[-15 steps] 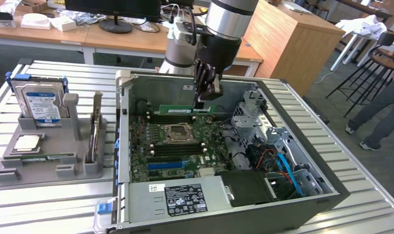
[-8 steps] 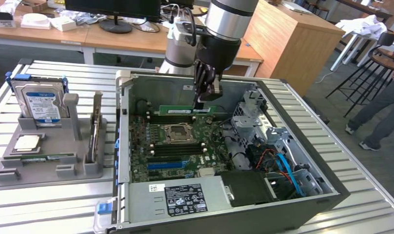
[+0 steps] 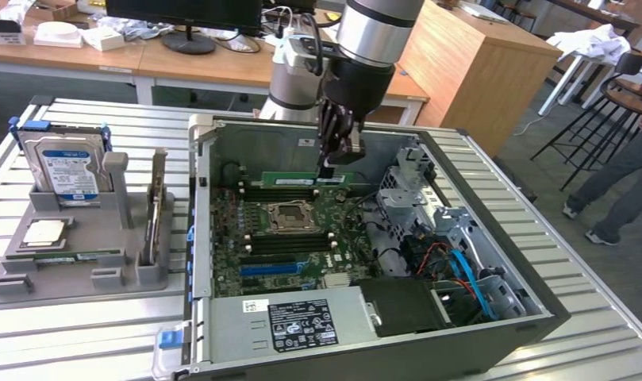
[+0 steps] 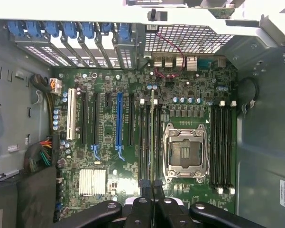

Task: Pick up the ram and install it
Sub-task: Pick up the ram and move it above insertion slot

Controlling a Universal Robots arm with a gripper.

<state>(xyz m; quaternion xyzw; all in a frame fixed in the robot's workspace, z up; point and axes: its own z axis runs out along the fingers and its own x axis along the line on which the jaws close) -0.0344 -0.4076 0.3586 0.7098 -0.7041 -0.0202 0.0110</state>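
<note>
The ram (image 3: 302,179) is a long thin green stick, held level near its middle in my gripper (image 3: 338,161), which is shut on it. It hangs inside the open computer case (image 3: 490,198), well above the black memory slots (image 3: 289,193) on the near side of the CPU socket (image 3: 291,213). In the wrist view the ram (image 4: 152,137) shows edge-on as a thin line running out from my gripper (image 4: 154,197), lined up along the memory slots (image 4: 146,142) beside the CPU socket (image 4: 185,152). Its lower edge does not touch a slot.
On the exterior view's left a grey holder (image 3: 114,278) carries a hard drive (image 3: 67,167), a square silver chip (image 3: 44,232) and an upright expansion card (image 3: 155,206). The power supply (image 3: 299,321) fills the case's near end. A person's legs (image 3: 628,175) stand at the right.
</note>
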